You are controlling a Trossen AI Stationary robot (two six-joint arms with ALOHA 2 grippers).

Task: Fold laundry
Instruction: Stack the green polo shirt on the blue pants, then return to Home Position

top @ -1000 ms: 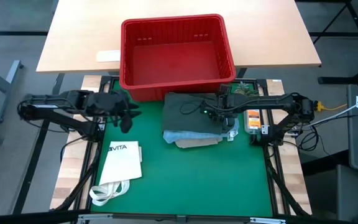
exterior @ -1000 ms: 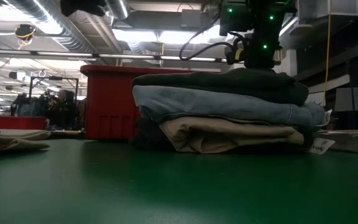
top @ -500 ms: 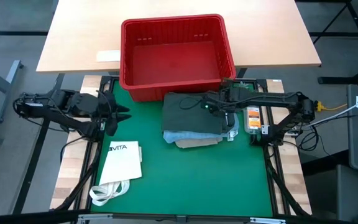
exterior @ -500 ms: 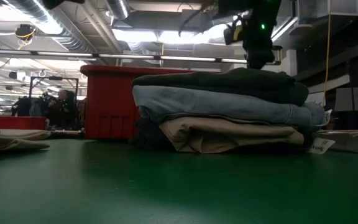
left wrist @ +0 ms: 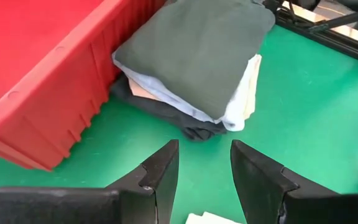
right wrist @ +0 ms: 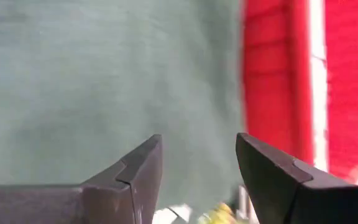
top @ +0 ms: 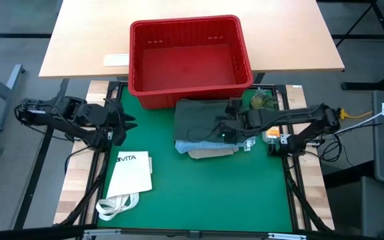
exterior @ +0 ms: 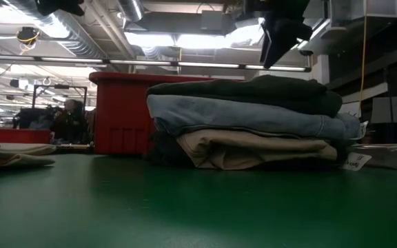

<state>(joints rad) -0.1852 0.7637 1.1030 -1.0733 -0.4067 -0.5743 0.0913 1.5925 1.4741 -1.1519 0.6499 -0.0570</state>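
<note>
Laundry [top: 205, 128] stacked folded on green table [top: 199, 187], just in front of red basket [top: 189, 57] — soft, limp, light, prone to slumping; best pinched at a folded edge. Right gripper [top: 229, 132] over the pile, fingers apart, empty; left gripper [top: 122, 125] well off, fingers parted, empty.

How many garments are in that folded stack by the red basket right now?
4 visible: dark green-grey piece on top, light blue piece beneath it, beige piece lower, and a dark navy piece at the bottom. More could be hidden inside.
</note>
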